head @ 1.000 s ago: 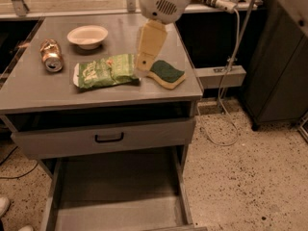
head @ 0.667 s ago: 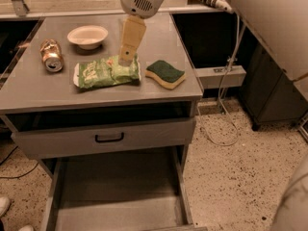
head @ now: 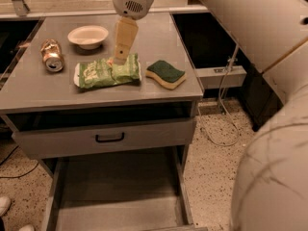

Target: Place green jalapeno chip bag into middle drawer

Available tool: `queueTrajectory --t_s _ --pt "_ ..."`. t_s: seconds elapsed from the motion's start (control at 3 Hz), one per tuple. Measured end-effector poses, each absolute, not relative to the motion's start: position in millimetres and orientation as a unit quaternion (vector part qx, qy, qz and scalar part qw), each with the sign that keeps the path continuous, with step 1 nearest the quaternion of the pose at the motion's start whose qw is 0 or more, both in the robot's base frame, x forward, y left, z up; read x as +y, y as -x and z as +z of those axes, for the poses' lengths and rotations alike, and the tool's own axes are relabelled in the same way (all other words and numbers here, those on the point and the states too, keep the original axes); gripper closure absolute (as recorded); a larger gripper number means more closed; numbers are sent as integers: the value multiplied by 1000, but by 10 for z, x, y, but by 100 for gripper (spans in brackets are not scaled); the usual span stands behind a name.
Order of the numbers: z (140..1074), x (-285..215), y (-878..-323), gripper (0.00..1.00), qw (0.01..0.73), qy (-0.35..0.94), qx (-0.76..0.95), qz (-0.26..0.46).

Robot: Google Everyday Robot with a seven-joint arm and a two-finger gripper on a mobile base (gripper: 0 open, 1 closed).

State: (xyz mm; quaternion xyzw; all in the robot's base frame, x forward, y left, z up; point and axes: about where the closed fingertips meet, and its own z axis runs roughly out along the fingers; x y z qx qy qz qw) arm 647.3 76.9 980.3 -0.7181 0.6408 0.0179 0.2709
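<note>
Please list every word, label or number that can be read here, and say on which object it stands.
On the green jalapeno chip bag: pale lettering, too blurred to read.
On the can: markings, too blurred to read.
On the hand, over the bag's far edge: no text visible.
No readable text anywhere.

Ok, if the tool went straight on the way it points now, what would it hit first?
Most likely the green jalapeno chip bag: the tool points down at its back edge. Depth is unclear, so it might touch the tabletop just behind the bag instead.
</note>
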Motion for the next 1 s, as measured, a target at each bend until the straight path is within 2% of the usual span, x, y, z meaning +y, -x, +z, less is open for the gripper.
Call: queueTrajectory --t_s 1.0 --pt "9369 887 -6946 0 257 727 636 34"
